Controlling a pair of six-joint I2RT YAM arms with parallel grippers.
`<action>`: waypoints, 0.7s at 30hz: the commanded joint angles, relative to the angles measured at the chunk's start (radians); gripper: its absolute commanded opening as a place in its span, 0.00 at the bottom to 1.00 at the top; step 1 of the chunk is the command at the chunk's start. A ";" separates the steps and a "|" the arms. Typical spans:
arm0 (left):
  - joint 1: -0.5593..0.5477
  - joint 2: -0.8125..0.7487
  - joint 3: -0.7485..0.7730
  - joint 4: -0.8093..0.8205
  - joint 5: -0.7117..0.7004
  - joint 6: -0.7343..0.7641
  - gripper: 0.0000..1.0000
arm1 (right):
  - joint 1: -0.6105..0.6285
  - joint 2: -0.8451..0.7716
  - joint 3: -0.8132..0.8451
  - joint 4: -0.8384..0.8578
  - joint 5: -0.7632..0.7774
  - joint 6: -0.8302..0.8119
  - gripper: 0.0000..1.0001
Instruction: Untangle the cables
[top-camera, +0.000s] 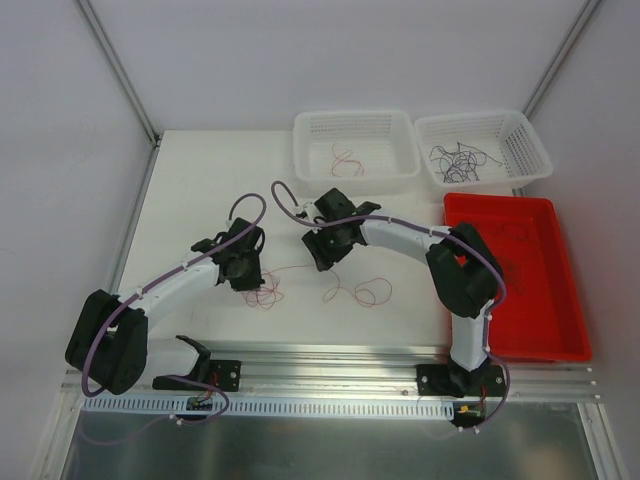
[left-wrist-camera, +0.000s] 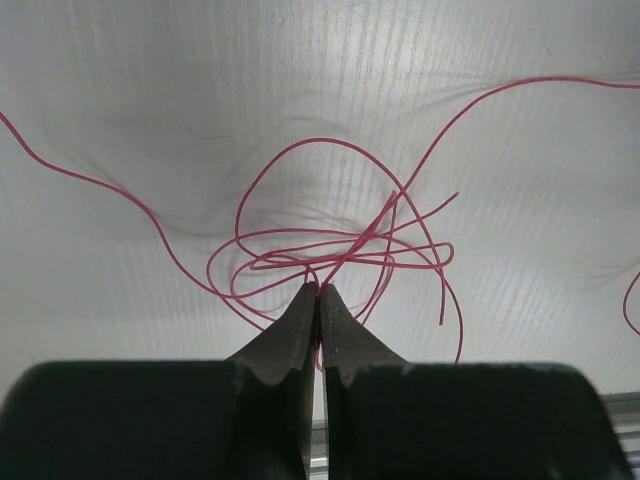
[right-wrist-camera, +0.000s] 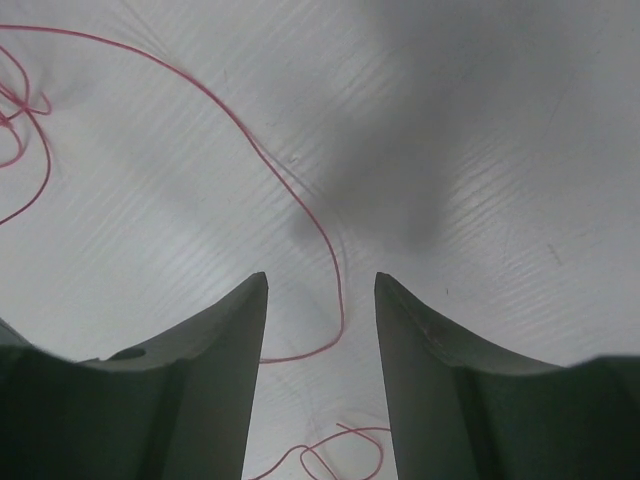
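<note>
A tangle of thin red cable (left-wrist-camera: 368, 238) lies on the white table. My left gripper (left-wrist-camera: 320, 290) is shut, with strands of that tangle pinched at its tips; in the top view the left gripper (top-camera: 250, 280) sits just above the tangle (top-camera: 265, 296). One long red strand (right-wrist-camera: 333, 256) runs from the tangle toward my right gripper (right-wrist-camera: 322, 285), which is open and low over the table with the strand lying between its fingers. In the top view the right gripper (top-camera: 322, 262) is right of the left one. The same red strand runs on and curls on the table beside it.
Two white baskets stand at the back: the left one (top-camera: 310, 150) holds a red cable (top-camera: 346, 161), the right one (top-camera: 525, 150) holds dark cables (top-camera: 455, 162). A red tray (top-camera: 560, 300) at the right holds thin dark cables (top-camera: 515, 237). A metal rail runs along the near edge.
</note>
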 joint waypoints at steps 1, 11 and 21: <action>-0.014 -0.006 0.005 -0.007 0.017 -0.011 0.00 | 0.012 0.042 0.053 0.005 0.016 -0.044 0.50; -0.016 -0.006 0.005 -0.005 0.020 -0.006 0.00 | 0.060 0.104 0.078 -0.030 0.104 -0.081 0.39; -0.016 -0.032 -0.007 -0.005 0.009 -0.012 0.00 | 0.114 0.124 0.102 -0.084 0.243 -0.107 0.09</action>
